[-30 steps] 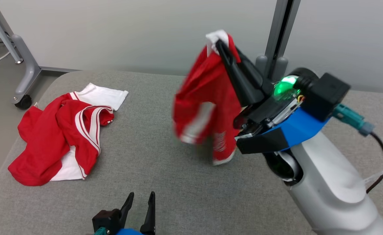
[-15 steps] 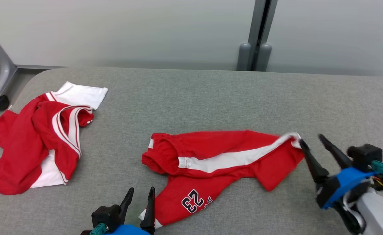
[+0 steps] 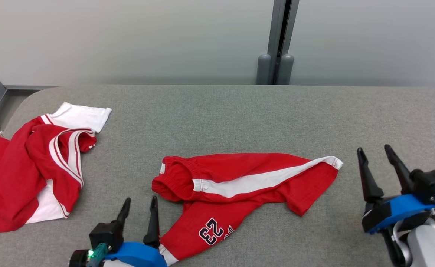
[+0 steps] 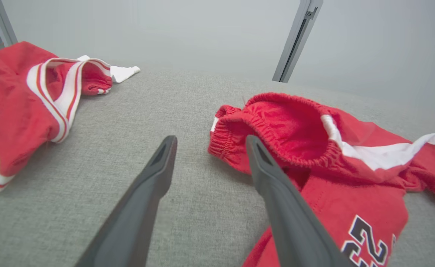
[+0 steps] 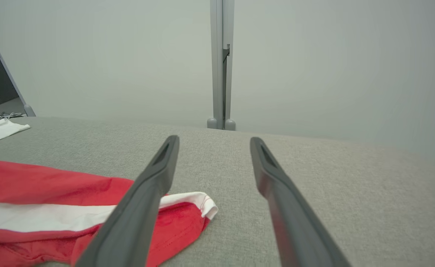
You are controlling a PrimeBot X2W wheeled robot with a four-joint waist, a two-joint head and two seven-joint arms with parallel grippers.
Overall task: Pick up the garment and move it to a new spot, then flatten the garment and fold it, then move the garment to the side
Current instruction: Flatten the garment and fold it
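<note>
Left gripper [image 3: 140, 200]: near edge of the table [image 3: 217, 111], fingers parted and holding nothing. Its right finger stood just beside the near leg of the shorts [image 3: 247, 178]; whether it touched the cloth could not be told.

Right gripper [image 3: 373, 149]: low at the right, fingers spread wide and empty, near the white-trimmed hem of the far leg but apart from it.

Shorts: red with a white side stripe and a "23", lying loose mid-table between the grippers. The waistband was bunched and gaping at the left, one leg ran out to the right, and the other was twisted toward the near edge.

Shirt [image 3: 28, 167]: a red and white heap at the far left of the table, well apart from the shorts.

Post [image 3: 278, 37]: grey upright behind the table, against a pale wall.

Done, by the look of it: the shorts lay on open table and neither gripper held them, so the move to a new spot seemed finished.

Left to do: flattening had not begun, since the cloth was wrinkled and the legs askew. The fold and the shift to the side remained too.
</note>
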